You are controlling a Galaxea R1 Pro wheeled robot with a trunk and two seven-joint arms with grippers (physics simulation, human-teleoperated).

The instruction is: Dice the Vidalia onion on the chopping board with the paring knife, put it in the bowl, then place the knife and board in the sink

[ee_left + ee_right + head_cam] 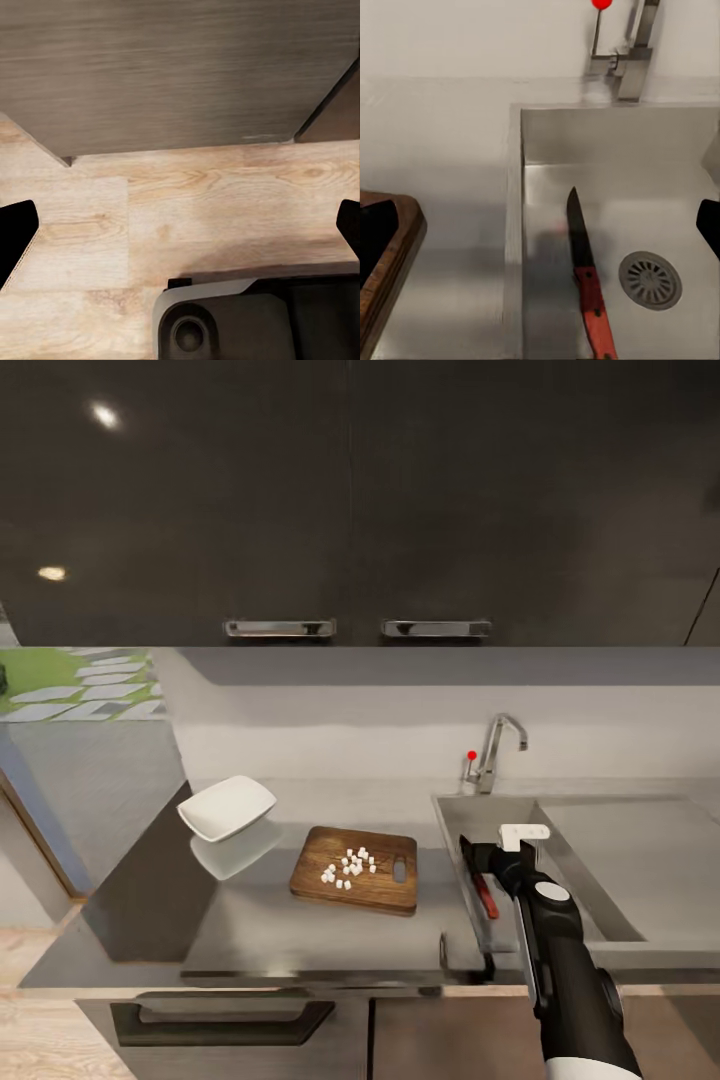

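**Knife over the sink, diced onion on the board**

Head view: one glossy grey bench [300,935] runs under two dark upper cabinet doors, each with one chrome bar handle. One white squarish bowl [228,807] sits near the bench's left end, toward the back edge. One dark brown wooden chopping board [356,870] with rounded corners and an oblong slot lies between the bowl and the sink [455,830]; a small cluster of white diced onion [349,866] rests on it, too fine to count. One angular chrome tap [497,748] with a red knob stands at the sink's back edge. The right gripper [523,840] hovers over the basin; the red-handled paring knife [485,894] is in the air below it.

Left wrist view: the left gripper [180,225] has its fingers wide apart, over pale wood-grain floor [210,202].

Right wrist view: the knife is in the air above the steel basin floor beside one round drain [651,280], dark blade pointing toward the tap. The right gripper's fingers stand apart, holding nothing.
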